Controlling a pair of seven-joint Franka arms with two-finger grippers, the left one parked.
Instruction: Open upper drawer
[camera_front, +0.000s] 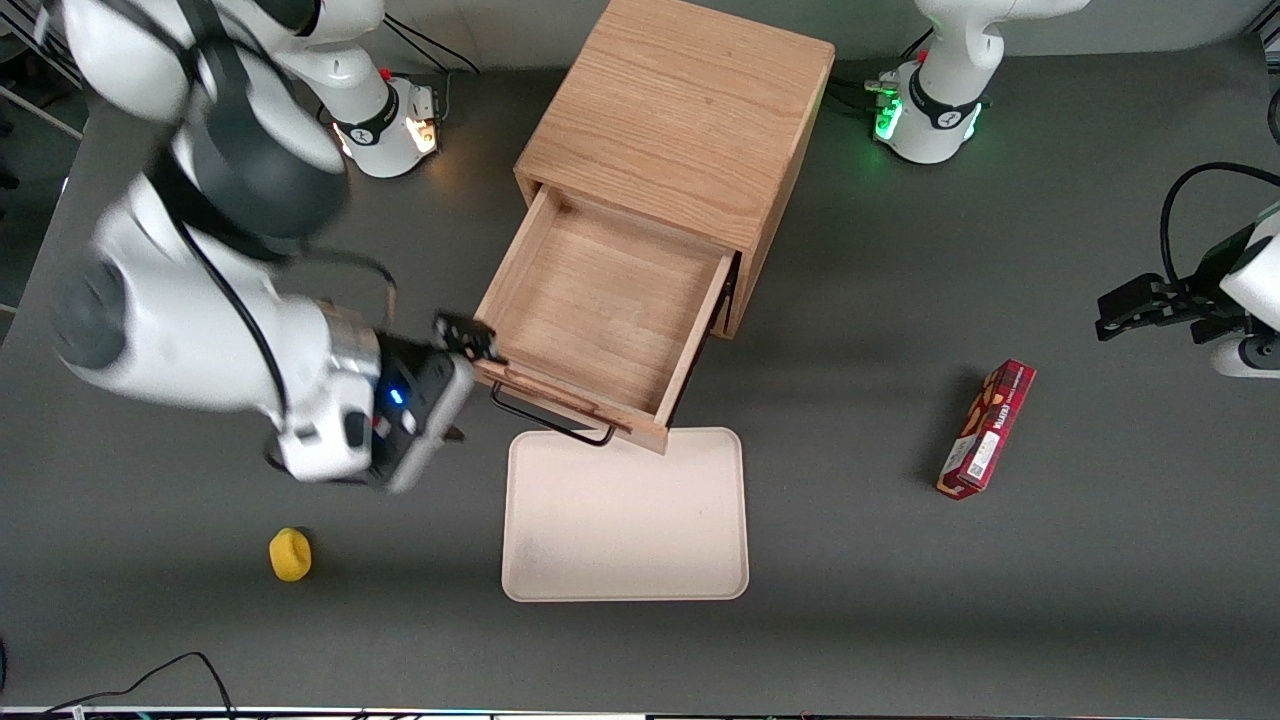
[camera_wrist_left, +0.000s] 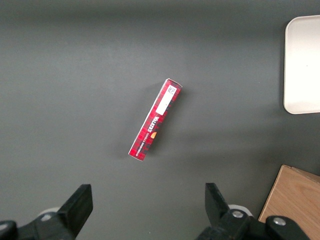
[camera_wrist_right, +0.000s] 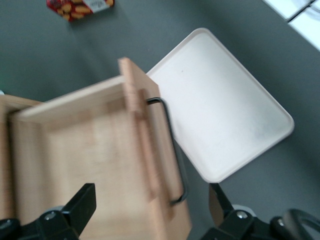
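gripper (camera_front: 468, 385) spread open, holding nothing, beside the pulled-out upper drawer (camera_front: 600, 310) front's end.

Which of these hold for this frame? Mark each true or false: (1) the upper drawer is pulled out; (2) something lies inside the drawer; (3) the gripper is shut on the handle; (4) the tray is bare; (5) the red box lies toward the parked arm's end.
1. The upper drawer is pulled out of the cabinet. True.
2. Something lies inside the drawer. False: its wooden floor is bare.
3. The gripper is shut on the handle. False: its fingers are open, straddling the drawer front, handle ungripped.
4. The tray is bare. True.
5. The red box lies toward the parked arm's end. True.
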